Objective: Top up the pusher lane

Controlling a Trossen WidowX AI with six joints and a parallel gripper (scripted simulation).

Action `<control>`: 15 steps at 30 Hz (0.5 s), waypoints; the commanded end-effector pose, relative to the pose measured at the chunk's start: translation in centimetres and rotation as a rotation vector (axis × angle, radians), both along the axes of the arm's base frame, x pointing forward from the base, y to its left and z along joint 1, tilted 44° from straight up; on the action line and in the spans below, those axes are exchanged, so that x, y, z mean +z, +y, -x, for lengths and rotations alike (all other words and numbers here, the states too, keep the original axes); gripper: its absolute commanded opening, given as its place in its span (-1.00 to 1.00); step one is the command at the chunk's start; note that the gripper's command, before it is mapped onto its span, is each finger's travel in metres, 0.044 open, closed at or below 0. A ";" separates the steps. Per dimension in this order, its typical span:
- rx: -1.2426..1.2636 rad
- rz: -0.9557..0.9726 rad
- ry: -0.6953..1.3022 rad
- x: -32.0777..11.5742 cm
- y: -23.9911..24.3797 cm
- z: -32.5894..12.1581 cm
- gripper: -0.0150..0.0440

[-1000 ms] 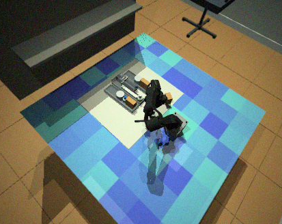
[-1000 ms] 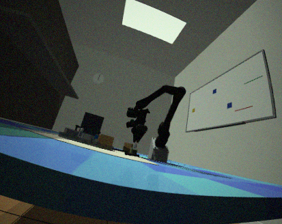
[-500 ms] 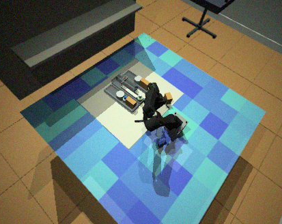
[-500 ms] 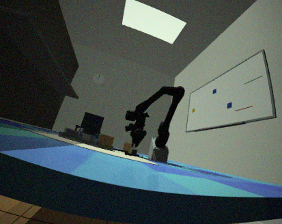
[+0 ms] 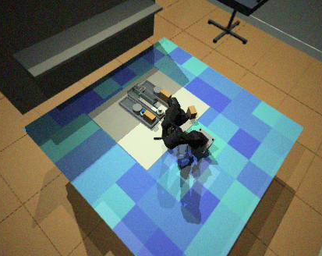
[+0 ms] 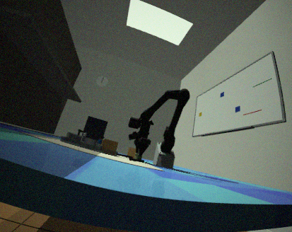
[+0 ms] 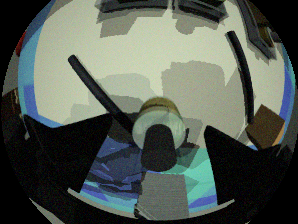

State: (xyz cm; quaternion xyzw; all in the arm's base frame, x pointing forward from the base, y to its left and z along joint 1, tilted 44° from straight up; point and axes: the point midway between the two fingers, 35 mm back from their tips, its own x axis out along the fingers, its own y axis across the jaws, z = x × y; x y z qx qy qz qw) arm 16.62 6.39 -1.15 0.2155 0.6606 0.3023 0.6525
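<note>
Patchwork-blue tabletop (image 5: 244, 142) (image 6: 133, 184), gripper (image 6: 139, 157) (image 7: 160, 124) spread wide, jar (image 7: 156, 120) partly hidden, its lower body covered.

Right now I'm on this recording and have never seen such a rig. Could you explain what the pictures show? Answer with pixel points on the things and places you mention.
The machine is one jointed black arm (image 5: 182, 136) (image 6: 182, 102). The top picture looks down on the table, the exterior one comes from low beside it, and the wrist one from the arm itself, just above its end effector (image 6: 137, 158) (image 7: 159, 127).

On the patchwork-coloured table (image 5: 244, 176) (image 6: 115, 177) lies a cream sheet (image 5: 139, 146) (image 6: 101, 153) (image 7: 125, 45). It carries grey lanes (image 5: 135, 113) that hold small items, including orange-brown blocks (image 5: 149, 116). Another such block (image 5: 192, 112) (image 6: 131, 152) (image 7: 267, 125) sits apart, nearer the arm.

Nothing is held: the end effector is open, with a loose jar (image 7: 156, 106) in front of it.
</note>
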 end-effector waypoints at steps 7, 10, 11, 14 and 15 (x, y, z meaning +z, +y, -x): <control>-0.002 -0.006 0.007 -0.3 0.4 0.2 0.47; -0.002 -0.006 0.007 -0.3 0.4 0.2 0.20; -0.002 -0.006 0.007 -0.3 0.4 0.2 0.11; -0.002 -0.006 0.007 -0.3 0.4 0.2 0.04; -0.002 -0.006 0.007 -0.3 0.4 0.2 0.02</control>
